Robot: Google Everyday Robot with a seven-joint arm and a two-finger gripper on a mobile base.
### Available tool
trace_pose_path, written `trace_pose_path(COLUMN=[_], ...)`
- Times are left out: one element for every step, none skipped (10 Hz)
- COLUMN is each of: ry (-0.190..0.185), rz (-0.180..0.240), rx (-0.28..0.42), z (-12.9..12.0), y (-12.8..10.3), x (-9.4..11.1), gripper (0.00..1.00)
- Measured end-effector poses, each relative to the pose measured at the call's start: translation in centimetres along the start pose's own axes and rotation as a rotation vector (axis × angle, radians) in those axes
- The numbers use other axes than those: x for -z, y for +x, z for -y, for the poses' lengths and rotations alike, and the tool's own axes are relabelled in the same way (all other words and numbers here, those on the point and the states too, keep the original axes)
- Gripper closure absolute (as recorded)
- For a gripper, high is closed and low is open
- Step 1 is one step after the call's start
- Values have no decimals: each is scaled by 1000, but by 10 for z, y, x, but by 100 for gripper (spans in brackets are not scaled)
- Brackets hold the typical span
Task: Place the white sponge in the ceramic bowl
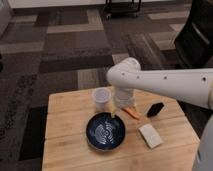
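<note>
The sponge [150, 136], a small off-white block, lies flat on the bench [65, 142] toward its front right corner, with nothing on it or holding it. The bowl [91, 132], dark blue with white rings inside, stands just to the sponge's left, apart from it by a narrow strip of wood; nothing lies in the bowl. Behind the sponge and well clear of it rests a small black oblong thing [155, 109]. Between that and the bowl's far rim lies a short orange piece [132, 113], set at a slant.

The pincer [119, 111] hangs at the end of the white arm [165, 82], which reaches in from the right. It is over the bench just behind the bowl's far rim and beside the orange piece, well apart from the sponge. It is partly open. A translucent white cup [101, 98] stands upright just left of the wrist, behind the bowl.

The bench is light planked wood. Around it spreads a carpet [60, 55] of grey and brown squares. Dark furniture stands at the far edge and at the right.
</note>
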Motion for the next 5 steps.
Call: trace_pose_path(ry=[-16, -26, -26, -23, -29], rz=[12, 18, 22, 28, 35], rx=[15, 44, 64, 96, 136], z=[6, 21, 28, 39, 50], y=[3, 12, 16, 24, 35], x=[-2, -5, -6, -8, -9], gripper=[35, 35, 35, 35, 35])
